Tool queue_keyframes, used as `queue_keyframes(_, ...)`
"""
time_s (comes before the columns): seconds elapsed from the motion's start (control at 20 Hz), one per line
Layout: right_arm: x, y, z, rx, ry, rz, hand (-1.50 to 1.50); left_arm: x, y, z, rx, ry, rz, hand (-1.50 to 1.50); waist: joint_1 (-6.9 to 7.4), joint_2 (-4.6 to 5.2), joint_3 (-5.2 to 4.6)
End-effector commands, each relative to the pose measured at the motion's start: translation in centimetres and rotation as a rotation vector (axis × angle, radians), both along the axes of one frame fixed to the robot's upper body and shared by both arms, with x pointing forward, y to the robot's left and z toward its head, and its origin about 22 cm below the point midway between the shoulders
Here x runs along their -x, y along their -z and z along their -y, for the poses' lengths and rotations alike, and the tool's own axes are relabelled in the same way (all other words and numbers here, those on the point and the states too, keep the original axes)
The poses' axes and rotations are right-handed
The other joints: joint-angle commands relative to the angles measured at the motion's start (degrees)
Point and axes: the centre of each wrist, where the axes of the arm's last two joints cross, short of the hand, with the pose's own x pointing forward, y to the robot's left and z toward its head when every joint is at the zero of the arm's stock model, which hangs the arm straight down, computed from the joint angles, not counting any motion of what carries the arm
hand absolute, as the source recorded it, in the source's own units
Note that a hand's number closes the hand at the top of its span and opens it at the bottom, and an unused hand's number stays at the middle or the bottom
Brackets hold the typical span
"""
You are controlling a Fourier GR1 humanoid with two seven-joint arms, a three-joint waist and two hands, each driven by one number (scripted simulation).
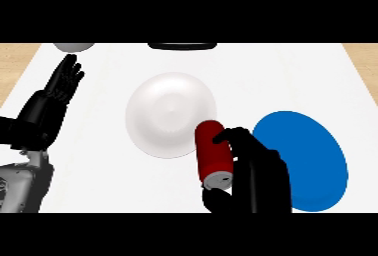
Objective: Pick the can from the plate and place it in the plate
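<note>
Clearly the right hand (258, 175) curled round the red can (211, 150), between the white plate (166, 107) and the blue plate (310, 160). The left hand (55, 95) was open.

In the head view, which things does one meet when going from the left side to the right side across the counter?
left hand, resting open with fingers up → white plate → red can → right hand, curled round the can → blue plate
</note>
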Motion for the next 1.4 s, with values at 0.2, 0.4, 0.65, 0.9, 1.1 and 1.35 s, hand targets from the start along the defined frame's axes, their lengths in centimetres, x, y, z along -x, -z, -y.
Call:
queue_keyframes(0.2,-6.6,-1.3,-4.5,-0.106,0.011,-0.079,1.5,0.2,-1.2,1.0,-0.011,0.029,0.007,0.0,1.42,0.17,0.04)
queue_keyframes(0.4,-10.2,-1.1,-5.8,-0.122,0.0,-0.089,1.5,0.3,-0.1,-0.8,-0.004,0.04,-0.004,0.0,1.81,0.34,0.01)
queue_keyframes(0.65,-15.1,0.3,-6.2,-0.099,0.05,-0.11,1.5,0.6,0.4,0.2,-0.001,0.04,0.004,0.0,2.28,0.48,0.03)
queue_keyframes(0.9,-17.3,4.0,-6.9,-0.025,0.084,-0.146,1.5,-0.3,-0.1,0.8,-0.013,0.057,0.017,0.0,3.48,0.86,0.02)
queue_keyframes(1.1,-18.7,4.6,-6.8,-0.037,0.065,-0.217,1.5,-1.0,0.4,0.7,-0.005,0.055,0.008,0.0,3.32,1.0,0.02)
queue_keyframes(1.35,-20.0,6.5,-4.9,-0.175,0.156,-0.216,-1.5,-1.1,-0.1,1.2,0.002,0.1,0.019,0.0,5.17,1.73,0.05)
